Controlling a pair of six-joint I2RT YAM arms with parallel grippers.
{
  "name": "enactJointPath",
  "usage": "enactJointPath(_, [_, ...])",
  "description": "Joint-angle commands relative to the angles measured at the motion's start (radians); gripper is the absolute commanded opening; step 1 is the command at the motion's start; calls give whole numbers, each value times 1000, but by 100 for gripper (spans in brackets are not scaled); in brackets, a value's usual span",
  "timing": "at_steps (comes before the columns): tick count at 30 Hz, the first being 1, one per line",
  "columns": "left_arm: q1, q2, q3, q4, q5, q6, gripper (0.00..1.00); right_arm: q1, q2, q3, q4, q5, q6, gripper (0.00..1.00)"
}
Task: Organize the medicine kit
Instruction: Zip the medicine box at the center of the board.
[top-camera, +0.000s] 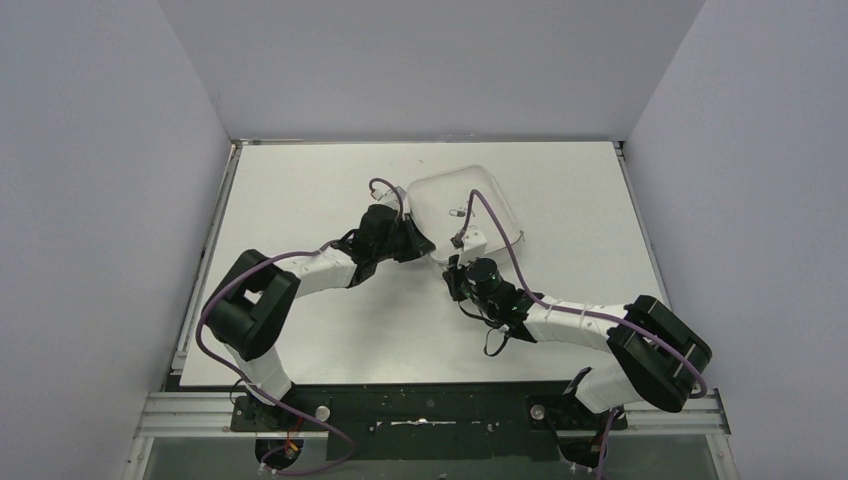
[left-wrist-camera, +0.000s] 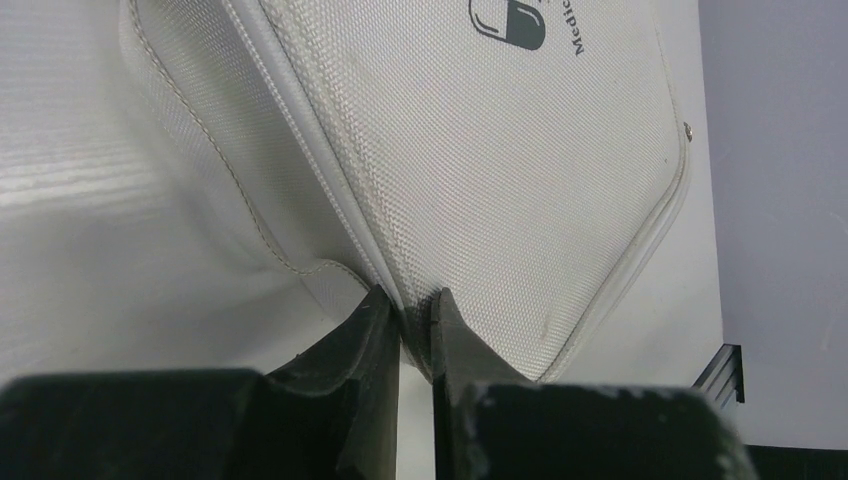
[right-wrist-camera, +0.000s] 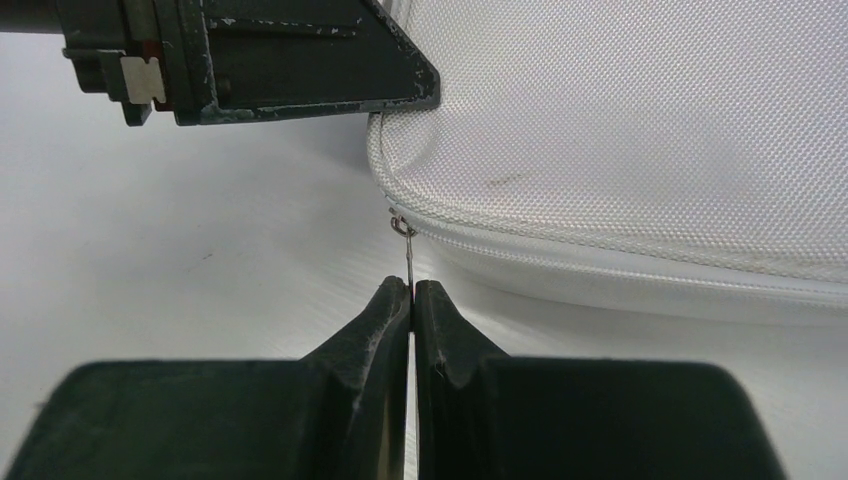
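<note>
Right tool pinching medicine kit zipper pull

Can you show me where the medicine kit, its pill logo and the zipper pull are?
medicine kit (top-camera: 440, 200), top external view, bare part of its lid.
pill logo (left-wrist-camera: 515, 28), left wrist view, dark half of the capsule.
zipper pull (right-wrist-camera: 409, 265), right wrist view, thin metal shaft below its ring.

medicine kit — woven cloth, matt | zip pull — thin metal | table smooth, faint sheen
</note>
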Motion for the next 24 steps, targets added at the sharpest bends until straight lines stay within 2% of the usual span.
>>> enactJointPath(1, [22, 100, -30, -173, -41, 175, 0, -48, -30, -16, -109, 182, 2, 0])
enactJointPath(5, [28, 92, -13, -201, -52, 208, 0, -97, -56, -5, -142, 228, -17, 0])
enactJointPath(9, [31, 84, 25, -229, -53, 234, 0, -115, -75, -29, -108, 197, -41, 0])
enactJointPath(16, [31, 73, 134, -341, -28, 283, 0, -131, -85, -17, -160, 166, -66, 0])
enactJointPath(18, [31, 69, 178, -392, -13, 294, 0, -127, -90, -10, -136, 96, -81, 0])
enactJointPath(24, [33, -23, 248, -522, -52, 355, 0, -125, -89, 38, -49, -243, -83, 0])
